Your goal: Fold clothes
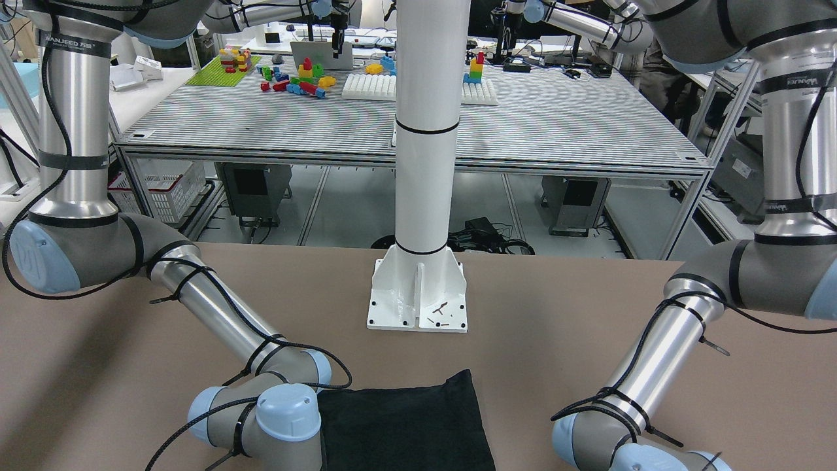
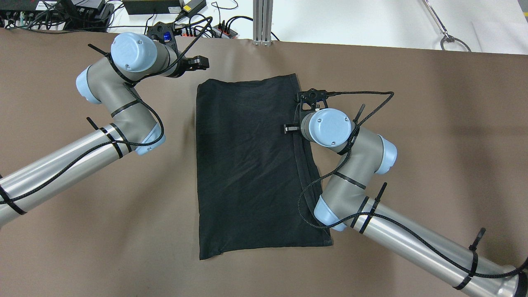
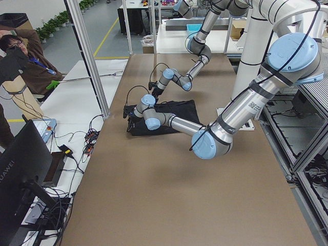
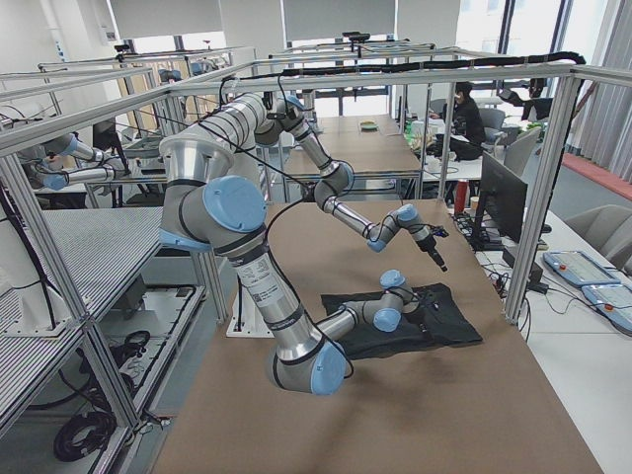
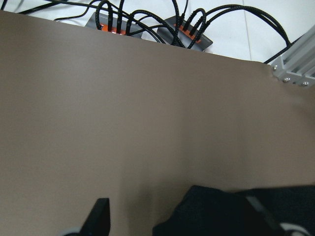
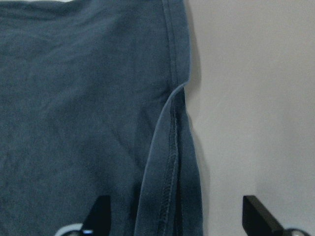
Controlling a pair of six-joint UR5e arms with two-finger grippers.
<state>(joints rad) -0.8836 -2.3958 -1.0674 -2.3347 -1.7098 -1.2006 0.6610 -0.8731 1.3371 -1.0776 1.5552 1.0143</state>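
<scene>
Cloth [image 2: 247, 165]: black, spread flat mid-table, long side running from the robot's side toward the far edge, short far hem near that edge but not at it. Along its right side a second hem shows, so I judge it already doubled there.

Right gripper [image 6: 177, 216]: jaws wide apart, empty, straddling the right hem near the far right corner; a raised ridge of hem sits between the fingers.

Left gripper [image 5: 177, 209]: also spread wide, holding nothing, over bare table [image 2: 412, 123] just past the far left corner, with the corner's tip just short of its fingers.

Step, as I read it: pinch both far corners. I'd bring the left back over the fabric before closing, and lower the right onto that ridge so it catches both layers.

Room: bare table on both sides. Metal post [image 2: 262, 20] and cables [image 2: 156, 6] crowd the far edge. Pillar base plate [image 1: 418, 307] stands toward the robot's edge. The right wrist hangs over the near right part of the cloth, so I'd lift before drawing back.
</scene>
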